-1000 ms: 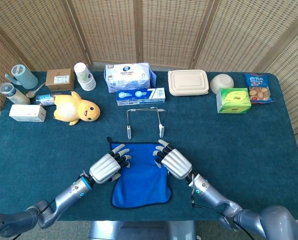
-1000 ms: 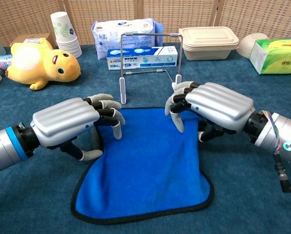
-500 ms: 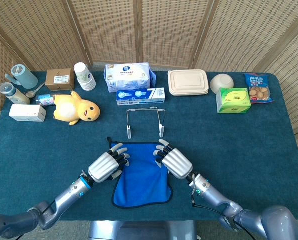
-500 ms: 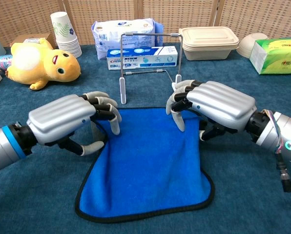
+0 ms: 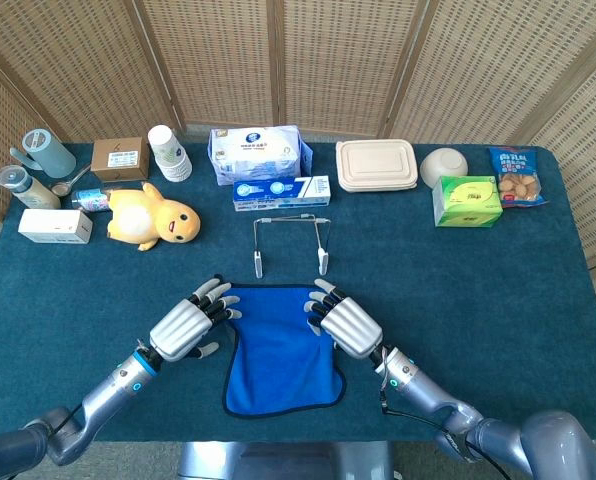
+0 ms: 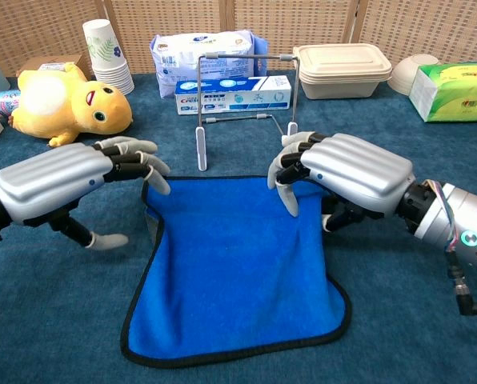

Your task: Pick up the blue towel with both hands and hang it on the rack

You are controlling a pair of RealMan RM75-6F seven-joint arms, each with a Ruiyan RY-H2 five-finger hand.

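Looked soft, limp, light: blue towel [image 6: 238, 272] mid-frame, best pinched at far corners; left hand [image 6: 58, 180] spread empty, right hand [image 6: 346, 172] curled over the right corner, grip unclear.

Rack [image 6: 246, 104] stands just behind the blue towel [image 6: 238, 272], open cloth between them. Toothpaste box [image 6: 234, 94] and tissue pack [image 6: 202, 50] sit close behind the rack, blocking reach-through. Plush duck [image 6: 66, 104] is left of the rack, lunch box [image 6: 340, 68] back right. Bare tablecloth [image 5: 458, 290] lies on both sides of the rack.
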